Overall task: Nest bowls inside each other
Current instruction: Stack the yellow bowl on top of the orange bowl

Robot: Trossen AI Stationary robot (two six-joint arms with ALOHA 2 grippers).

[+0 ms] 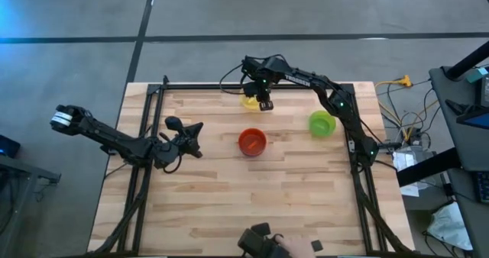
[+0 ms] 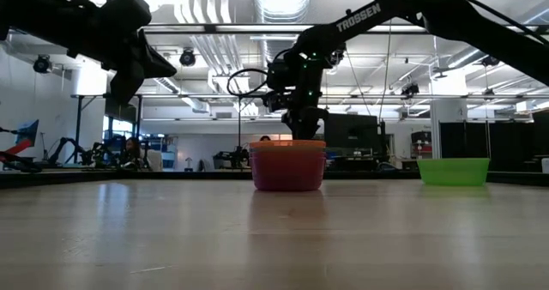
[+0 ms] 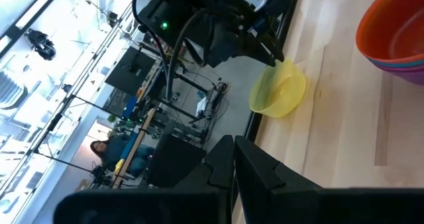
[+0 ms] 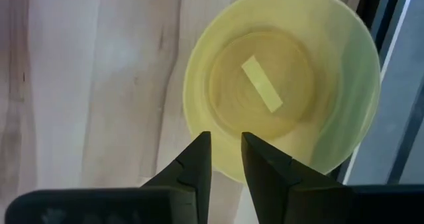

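**Stacked bowls at table centre; right gripper over the yellow bowl**

Centre of the high view: an orange bowl (image 1: pixel 252 141) sits nested on top of other bowls; the low view shows a pink wall below its rim, and the left wrist view shows purple and teal rims beneath. Open tabletop (image 1: pixel 252 204) surrounds the stack on all sides. Right of centre, a green bowl (image 1: pixel 322 124) stands alone, near the table's right edge. Left of centre, the left gripper (image 1: pixel 186 130) waits above the wood, its fingers closed together, grasping nothing. Upper centre, at the far edge, the yellow bowl (image 4: pixel 281 78) lies upright, holding only a pale label. The right gripper (image 4: pixel 226 159) hangs over its near rim, fingers slightly parted, gripping nothing.
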